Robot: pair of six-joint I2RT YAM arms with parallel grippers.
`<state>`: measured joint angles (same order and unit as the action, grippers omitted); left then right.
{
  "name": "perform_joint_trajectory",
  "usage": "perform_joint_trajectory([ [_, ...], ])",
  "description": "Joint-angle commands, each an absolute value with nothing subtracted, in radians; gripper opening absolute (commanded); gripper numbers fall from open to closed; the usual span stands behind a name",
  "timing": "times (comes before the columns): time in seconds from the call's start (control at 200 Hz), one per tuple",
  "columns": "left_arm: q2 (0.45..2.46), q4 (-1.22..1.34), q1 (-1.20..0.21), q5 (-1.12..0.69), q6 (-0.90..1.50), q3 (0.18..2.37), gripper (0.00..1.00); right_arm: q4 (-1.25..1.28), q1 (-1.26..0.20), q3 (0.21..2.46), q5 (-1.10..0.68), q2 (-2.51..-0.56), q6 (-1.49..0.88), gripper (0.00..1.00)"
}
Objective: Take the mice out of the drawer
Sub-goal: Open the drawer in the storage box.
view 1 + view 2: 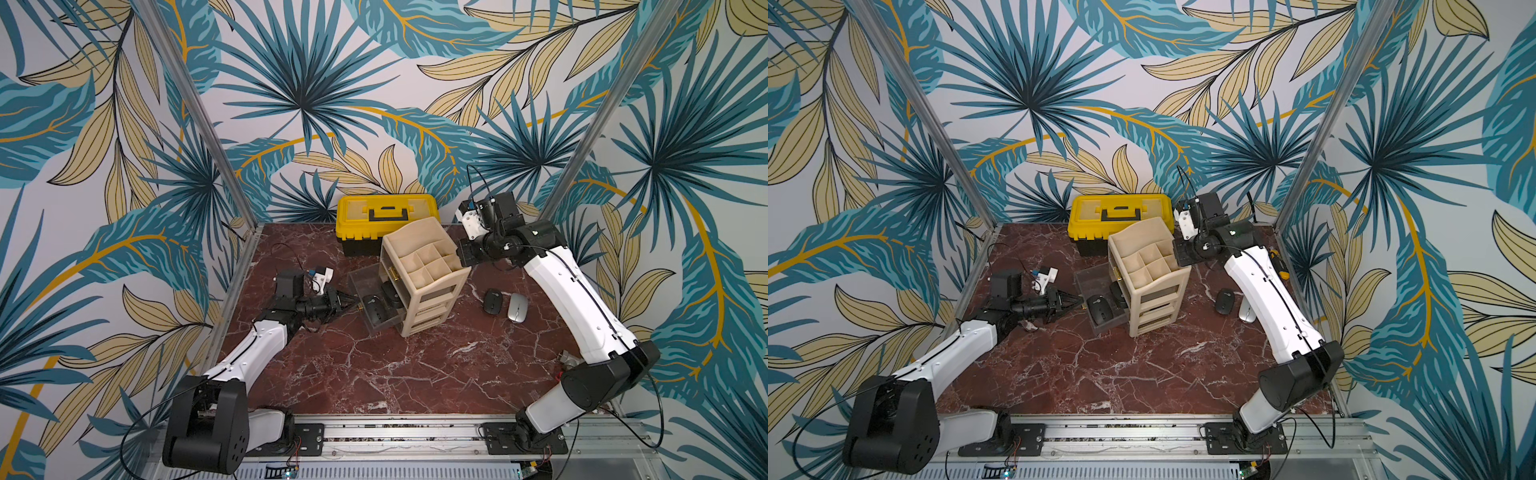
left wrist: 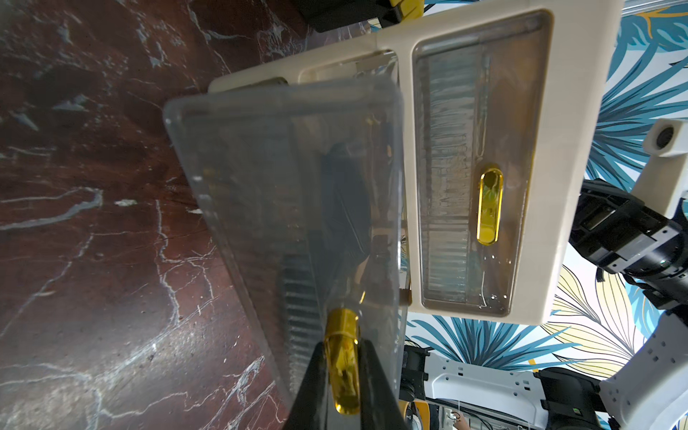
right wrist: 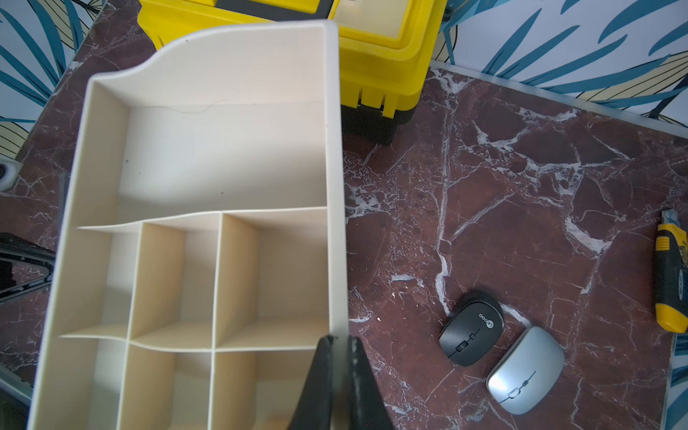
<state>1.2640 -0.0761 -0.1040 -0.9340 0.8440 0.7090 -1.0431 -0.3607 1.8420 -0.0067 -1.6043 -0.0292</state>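
A cream organizer (image 1: pixel 432 299) stands mid-table with its clear drawer (image 1: pixel 358 279) pulled out to the left. Two black mice (image 1: pixel 372 305) (image 1: pixel 392 293) lie in the drawer and also show in a top view (image 1: pixel 1099 309). My left gripper (image 2: pixel 342 372) is shut on the drawer's amber handle (image 2: pixel 340 335). My right gripper (image 3: pixel 338 340) is shut on the organizer's side wall (image 3: pixel 335 186). A black mouse (image 3: pixel 471 331) and a silver mouse (image 3: pixel 525 372) lie side by side on the table to the organizer's right, seen in a top view as the black mouse (image 1: pixel 493 301) and the silver mouse (image 1: pixel 517 307).
A yellow toolbox (image 1: pixel 386 222) stands right behind the organizer at the back wall. A yellow-and-black utility knife (image 3: pixel 672 275) lies near the table's right edge. The drawer above (image 2: pixel 465 111) is closed, with its own amber handle (image 2: pixel 489 206).
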Motion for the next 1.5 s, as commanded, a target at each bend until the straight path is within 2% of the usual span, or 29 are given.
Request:
perform_joint_trajectory([
  [0.0, 1.237, -0.058, -0.116, -0.960, 0.792, 0.813, 0.00, -0.945, -0.361, 1.881, 0.054, -1.596, -0.028, 0.00],
  [0.491, 1.270, -0.101, -0.185, -0.941, 0.812, 0.917, 0.00, -0.944, -0.408, 1.889, 0.086, -1.610, 0.007, 0.00],
  [0.866, 1.327, -0.231, -0.180, -0.966, 0.698, 1.052, 0.00, -0.946, -0.435, 1.882, 0.092, -1.615, 0.038, 0.00],
  [1.132, 1.381, 0.000, -0.071, -1.058, 0.796, 0.903, 0.00, -0.946, -0.434, 1.879, 0.072, -1.595, 0.074, 0.00],
  [1.247, 1.390, 0.151, -0.075, -1.100, 0.877, 0.837, 0.00, -0.982, -0.435, 1.910, 0.085, -1.623, 0.078, 0.00],
  [1.492, 1.381, 0.152, -0.111, -1.095, 0.847, 0.737, 0.00, -0.998, -0.434, 1.935, 0.091, -1.657, 0.072, 0.00],
])
